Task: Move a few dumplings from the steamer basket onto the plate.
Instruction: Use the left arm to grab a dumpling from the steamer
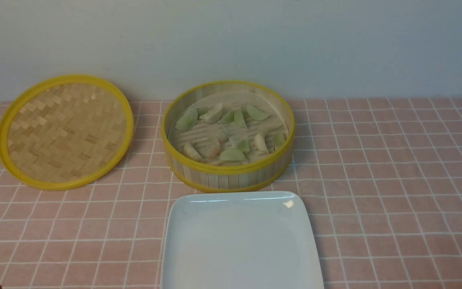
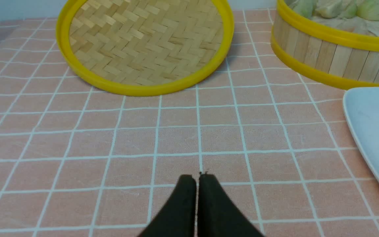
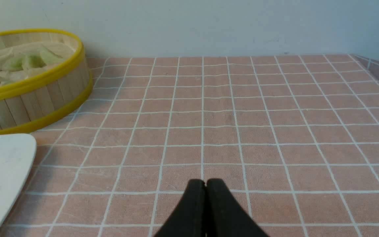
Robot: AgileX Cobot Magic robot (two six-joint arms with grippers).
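While the steamer basket (image 1: 231,178) stands uncovered near the back wall, the pink checked tablecloth (image 1: 395,180) spreads under it and out to every side of it. Just in front of the basket, on the robot's side, lies the plate (image 1: 239,241), glossy and pale, and whether the two touch cannot be told. To the basket's left rests the woven lid (image 1: 66,132) with its yellow rim, a little apart from it. Nearer the robot than the basket, the left gripper (image 2: 196,179) is over bare cloth on the lid's side, jaws pressed together on nothing; the right gripper (image 3: 205,184) is likewise closed and empty over cloth off the basket's right. All the dumplings (image 1: 231,154), pale green and off-white, lie scattered on the basket's slatted floor
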